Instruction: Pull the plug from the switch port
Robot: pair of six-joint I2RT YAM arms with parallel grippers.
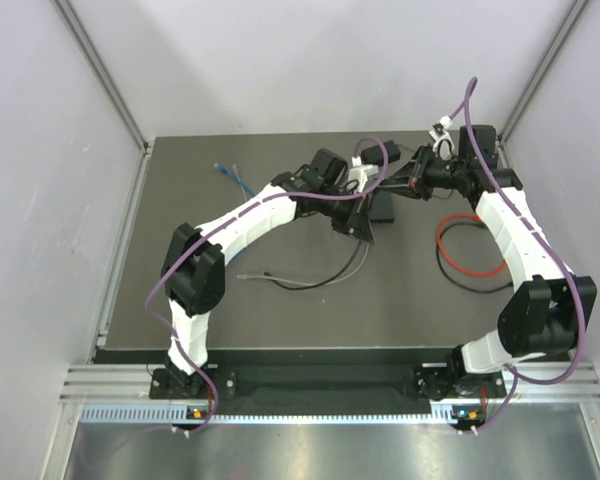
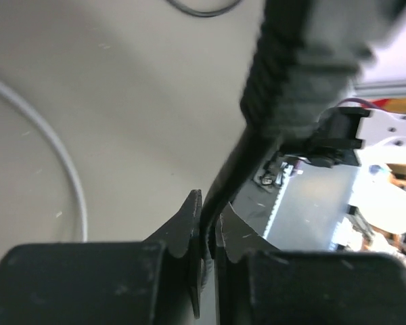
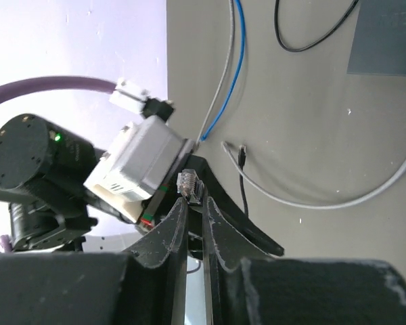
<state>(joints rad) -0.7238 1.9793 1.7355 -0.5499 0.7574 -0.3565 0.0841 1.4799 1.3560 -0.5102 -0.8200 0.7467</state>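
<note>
So as far as I could judge, the pull itself looked done. The small clear plastic plug (image 3: 189,186) sat pinched at the tips of the right end effector (image 3: 193,203), jaws nearly pressed together, its nose poking into free air with no socket round it. The left end effector (image 2: 208,211) was clamped tight on the thin black cable (image 2: 238,159), just below a ribbed black collar (image 2: 271,88) that I'd guess was the plug's boot, though it was too blurry to swear to. The flat dark grey rectangular switch (image 1: 385,208) lay on the dark counter (image 1: 430,310), right under where the two met. Next move, I reckon, called for carrying plug and cable clear of the switch and letting go gently, without the cord dragging the box.
</note>
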